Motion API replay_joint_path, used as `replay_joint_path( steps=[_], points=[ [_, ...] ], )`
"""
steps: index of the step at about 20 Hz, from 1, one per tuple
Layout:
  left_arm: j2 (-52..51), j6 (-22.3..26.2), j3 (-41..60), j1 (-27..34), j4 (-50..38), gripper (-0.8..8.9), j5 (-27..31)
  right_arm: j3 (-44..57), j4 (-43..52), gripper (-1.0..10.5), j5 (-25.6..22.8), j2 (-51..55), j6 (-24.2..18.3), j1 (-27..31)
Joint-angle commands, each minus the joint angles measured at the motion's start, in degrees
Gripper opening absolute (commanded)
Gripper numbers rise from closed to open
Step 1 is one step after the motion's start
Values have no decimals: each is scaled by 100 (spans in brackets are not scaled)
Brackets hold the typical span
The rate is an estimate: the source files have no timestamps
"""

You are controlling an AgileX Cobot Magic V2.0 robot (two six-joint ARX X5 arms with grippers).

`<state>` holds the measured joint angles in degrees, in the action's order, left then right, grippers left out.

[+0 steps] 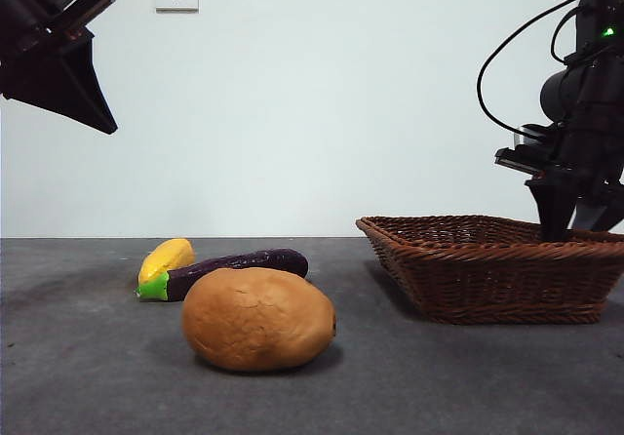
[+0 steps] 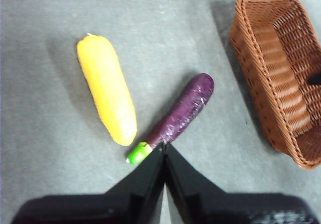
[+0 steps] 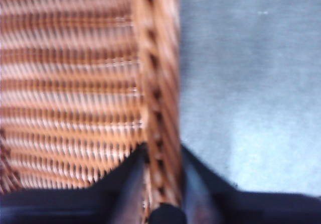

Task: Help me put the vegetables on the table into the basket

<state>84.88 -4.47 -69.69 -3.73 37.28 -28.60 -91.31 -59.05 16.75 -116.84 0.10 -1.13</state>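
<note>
left gripper: it hangs high over the table from where I'm driving, jaws pinched together with nothing in them. In its wrist cam the tips sit right above the eggplant's green cap.

yellow piece: lies flat on the table just beside the eggplant, maybe touching at the cap end, can't quite tell. In the left wrist cam its long axis makes a V with the eggplant's, near ends close, far ends splayed apart.

eggplant: also flat on the table, between the yellow piece and the basket. Purple tip points toward the basket, green cap away from it. In the front view it's partly hidden behind the potato.

potato: sits nearest the front camera, on its side, long axis running across the view. Well apart from the basket.

basket: empty as far as I can see, so nothing is done yet.

right gripper: jaws straddle the basket's rim, one inside, one outside. Looks clamped on the wicker to me, but the wrist cam is blurry.

risk 1: closed jaws coming down would just shove the eggplant into the yellow piece.

risk 2: grabbing across both at the cap end, since they crowd there.

risk 3: if the right arm shifts, I reckon the basket drags or tips.
</note>
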Motion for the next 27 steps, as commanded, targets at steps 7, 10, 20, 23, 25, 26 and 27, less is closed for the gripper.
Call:
replay_joint_path(
  steps=[7, 10, 20, 23, 25, 26, 27],
  points=[
    [42, 1115, 17, -745, 101, -5, -2354, -144, -852, -16, -20, 586, -229, -4],
    [42, 778, 17, -1040, -221, -4, -2487, -144, -1027, -17, -22, 1325, -232, 7],
    [651, -1014, -695, -1325, -85, 241, 905, -144, -1746, -16, -24, 3261, -339, 4],
    [1346, -981, -1414, -1353, 466, 397, 1410, -144, -1766, -16, -26, 3545, -343, 2],
    [1856, -955, -1875, -1355, 887, 476, 1915, -144, -1788, -16, -26, 3670, -358, 2],
    [2111, -920, -2100, -1353, 1093, 477, 2109, -144, -1805, -16, -26, 3703, -361, 2],
    [2358, -914, -2297, -1353, 1228, 477, 2216, -142, -1843, -16, -26, 3733, -376, 2]
  ],
)
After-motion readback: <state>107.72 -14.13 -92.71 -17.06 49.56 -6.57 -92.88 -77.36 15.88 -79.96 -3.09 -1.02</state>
